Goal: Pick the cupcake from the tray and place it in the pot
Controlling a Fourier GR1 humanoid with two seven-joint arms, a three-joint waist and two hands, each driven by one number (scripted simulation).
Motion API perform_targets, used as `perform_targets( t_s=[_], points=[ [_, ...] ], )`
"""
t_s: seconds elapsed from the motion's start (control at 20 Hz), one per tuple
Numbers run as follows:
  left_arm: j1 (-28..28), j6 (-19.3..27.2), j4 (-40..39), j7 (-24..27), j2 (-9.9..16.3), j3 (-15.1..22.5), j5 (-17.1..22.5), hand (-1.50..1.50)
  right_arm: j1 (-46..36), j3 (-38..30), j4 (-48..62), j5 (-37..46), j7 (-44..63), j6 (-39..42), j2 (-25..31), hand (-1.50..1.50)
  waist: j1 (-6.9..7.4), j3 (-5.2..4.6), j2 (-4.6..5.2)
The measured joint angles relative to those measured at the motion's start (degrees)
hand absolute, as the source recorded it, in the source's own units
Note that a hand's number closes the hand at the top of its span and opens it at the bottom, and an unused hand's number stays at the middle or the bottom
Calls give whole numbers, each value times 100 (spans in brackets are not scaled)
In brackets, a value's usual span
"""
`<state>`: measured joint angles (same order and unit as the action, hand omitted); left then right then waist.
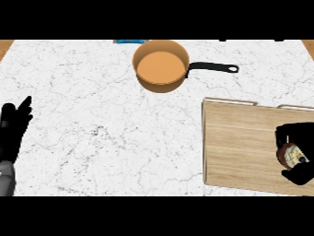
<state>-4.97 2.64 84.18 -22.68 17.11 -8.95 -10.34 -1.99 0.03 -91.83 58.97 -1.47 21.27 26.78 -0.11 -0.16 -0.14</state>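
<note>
Your right hand (pixel 307 152): fingers curled round the cupcake (pixel 294 156), over the wooden tray's (pixel 241 147) right side | copper pot (pixel 160 66): up-left of the tray, well apart | your left hand (pixel 8 131): far left of the tray, fingers straight, together

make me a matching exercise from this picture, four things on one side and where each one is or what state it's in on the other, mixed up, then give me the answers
Things:
1. pot
2. tray
3. left hand
4. cupcake

Places or states:
A. open, fingers straight, at the counter's left edge
B. wooden, lying flat on the counter's right side
C. held in the right hand, over the tray
D. orange, at the far middle of the counter, black handle pointing right

Pairs: 1-D, 2-B, 3-A, 4-C
</note>
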Motion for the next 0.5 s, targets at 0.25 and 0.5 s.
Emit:
perform_targets(
  t_s=[0.25,0.5],
  points=[
    [-65,31,-55,37,-60,6,-80,0,-774,-436,517,-78,381,199,-79,150,34,12,16],
    [-55,-50,-57,77,-28,-48,-37,0,-1754,-812,1009,-18,1009,361,-44,150,67,14,20]
  ],
)
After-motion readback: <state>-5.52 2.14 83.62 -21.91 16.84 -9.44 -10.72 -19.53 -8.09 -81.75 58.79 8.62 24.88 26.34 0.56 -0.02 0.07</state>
